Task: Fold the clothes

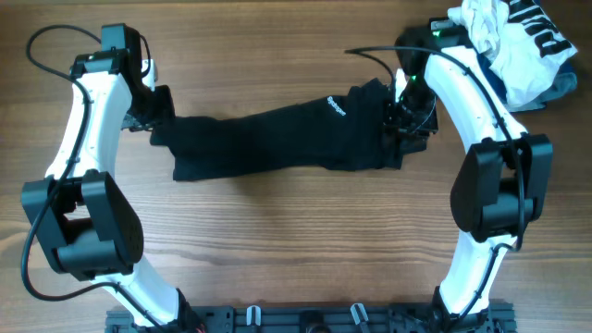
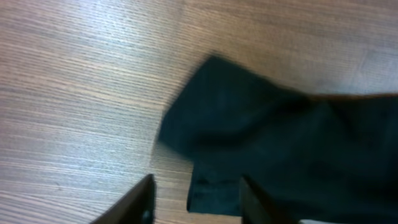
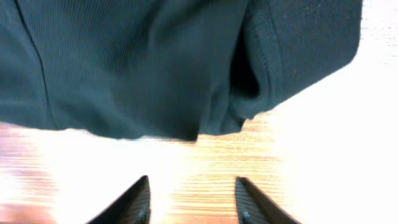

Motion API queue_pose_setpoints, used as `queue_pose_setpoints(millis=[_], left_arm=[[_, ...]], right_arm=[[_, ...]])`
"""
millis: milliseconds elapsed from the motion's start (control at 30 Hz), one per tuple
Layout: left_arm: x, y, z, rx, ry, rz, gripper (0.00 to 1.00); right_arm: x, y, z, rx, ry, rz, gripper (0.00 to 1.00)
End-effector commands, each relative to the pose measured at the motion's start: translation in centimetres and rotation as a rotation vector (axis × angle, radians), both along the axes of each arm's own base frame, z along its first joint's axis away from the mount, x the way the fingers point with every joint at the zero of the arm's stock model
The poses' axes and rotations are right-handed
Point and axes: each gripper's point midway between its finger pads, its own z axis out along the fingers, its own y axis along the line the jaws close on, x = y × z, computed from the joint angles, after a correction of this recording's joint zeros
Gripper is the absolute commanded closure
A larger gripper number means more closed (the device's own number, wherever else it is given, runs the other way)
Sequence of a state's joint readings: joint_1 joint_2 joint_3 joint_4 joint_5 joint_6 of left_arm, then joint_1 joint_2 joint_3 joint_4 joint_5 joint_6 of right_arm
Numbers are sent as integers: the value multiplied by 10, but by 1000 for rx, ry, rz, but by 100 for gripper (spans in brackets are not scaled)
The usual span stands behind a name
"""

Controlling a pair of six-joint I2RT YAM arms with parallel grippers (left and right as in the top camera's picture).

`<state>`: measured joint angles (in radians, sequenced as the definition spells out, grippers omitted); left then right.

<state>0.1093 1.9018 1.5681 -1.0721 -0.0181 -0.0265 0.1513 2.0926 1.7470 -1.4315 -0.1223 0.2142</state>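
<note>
The black garment [image 1: 277, 139] lies stretched in a long band across the wooden table, its small white logo [image 1: 337, 106] near the right end. My left gripper [image 1: 153, 109] is at the garment's left end. In the left wrist view its fingers [image 2: 196, 202] are open, with a corner of the black fabric [image 2: 280, 143] lying between and beyond them. My right gripper [image 1: 407, 125] is at the garment's right end. In the right wrist view its fingers [image 3: 191, 202] are open and empty over bare wood, just short of the fabric's edge [image 3: 186, 68].
A heap of white, black-lettered and light-blue clothes [image 1: 518, 42] lies at the far right corner, behind my right arm. The arm bases stand along the near table edge [image 1: 305, 319].
</note>
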Motion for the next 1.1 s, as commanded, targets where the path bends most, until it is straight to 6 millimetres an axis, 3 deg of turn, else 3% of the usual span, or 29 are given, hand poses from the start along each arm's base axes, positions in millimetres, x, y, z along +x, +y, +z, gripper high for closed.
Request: queue_pose_setpoints(millis=[0,133,267,433,567,800,1067], left_arm=[[-3,-2,1,-24,7,12,47],[-15,-4,-3,-37,51,15,45],[-23,-10,-19,-68,78,15,34],[-20,-27,-45,-160,32,-42,23],[-16,-36,-59,-200,-11,-91,14],[-19,-35,-84,-181,-41,-128,8],[-29,-31,-103,-157,-25,-122,8]], right_arm=[[15,-3,8,-9,-79,6,56],[44,2,23,17,-201,41,57],[74,6,62,37,-337,60,57],[97,26,105,151,-478,129,44],[102,28,109,159,-501,133,30],[107,28,109,160,-521,157,22],[109,29,110,160,-530,157,20]])
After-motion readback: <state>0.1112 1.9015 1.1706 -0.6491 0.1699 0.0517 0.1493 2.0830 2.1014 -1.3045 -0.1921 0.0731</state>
